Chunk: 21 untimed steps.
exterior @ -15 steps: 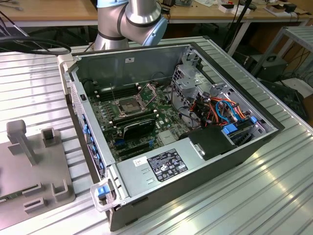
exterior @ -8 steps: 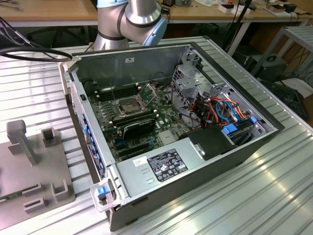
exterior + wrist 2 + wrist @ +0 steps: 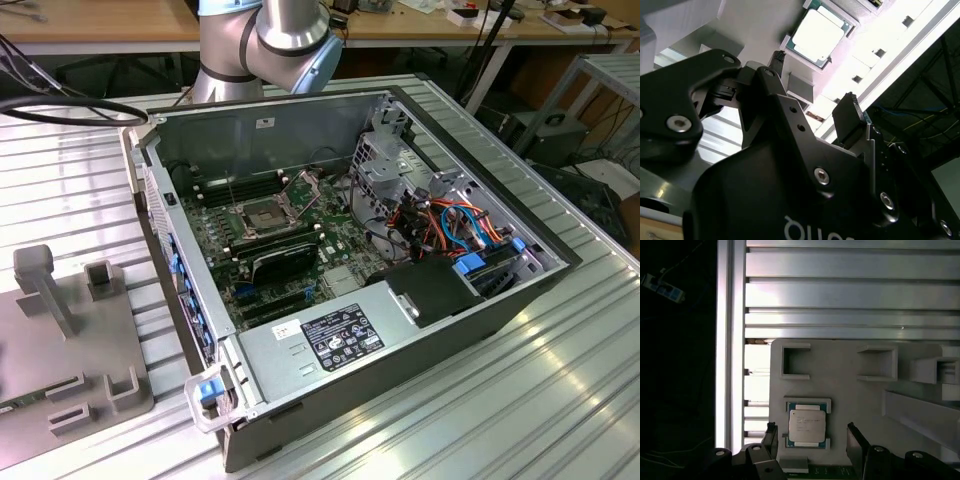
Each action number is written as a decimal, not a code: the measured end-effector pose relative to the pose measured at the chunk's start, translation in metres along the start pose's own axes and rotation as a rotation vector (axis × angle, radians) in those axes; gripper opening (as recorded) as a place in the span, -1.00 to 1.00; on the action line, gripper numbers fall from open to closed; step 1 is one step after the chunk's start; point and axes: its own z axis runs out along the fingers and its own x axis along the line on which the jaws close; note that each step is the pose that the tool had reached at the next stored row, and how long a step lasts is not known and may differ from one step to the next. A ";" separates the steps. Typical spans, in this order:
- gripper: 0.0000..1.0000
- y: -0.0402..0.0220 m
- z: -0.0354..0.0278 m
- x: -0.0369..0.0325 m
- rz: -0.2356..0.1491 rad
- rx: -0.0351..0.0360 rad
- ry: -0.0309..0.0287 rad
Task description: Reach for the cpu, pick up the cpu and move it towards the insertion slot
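Cpu (image 3: 808, 425): pale metal face, smooth, slight sheen. Holder (image 3: 850, 400): grey plastic, matt. Table (image 3: 840, 295): ribbed bare aluminium, shiny w/ glare. Gripper (image 3: 815, 75): black, matt, w/ metal screws. Pc case (image 3: 300, 125): dull grey sheet metal. Insertion slot (image 3: 262, 215): silvery metal frame, dark centre.

The cpu (image 3: 807, 425) lies flat in a square nest of a grey holder plate (image 3: 845, 400), with its pale metal face turned to the camera. The gripper (image 3: 810, 426) is spread wide: its 2 dark fingers (image 3: 856, 446) stand one on each side of the chip, both apart from it. The same plate carries 2 U-shaped brackets (image 3: 795, 361). The plate rests on a ribbed aluminium table (image 3: 850, 290).
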 end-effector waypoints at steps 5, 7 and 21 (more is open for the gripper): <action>0.33 -0.0001 0.0012 -0.0001 0.000 0.0004 -0.0006; 0.33 -0.0002 0.0037 0.0000 0.000 0.0011 0.0001; 0.33 -0.0059 0.0278 0.0000 0.007 0.0343 0.0003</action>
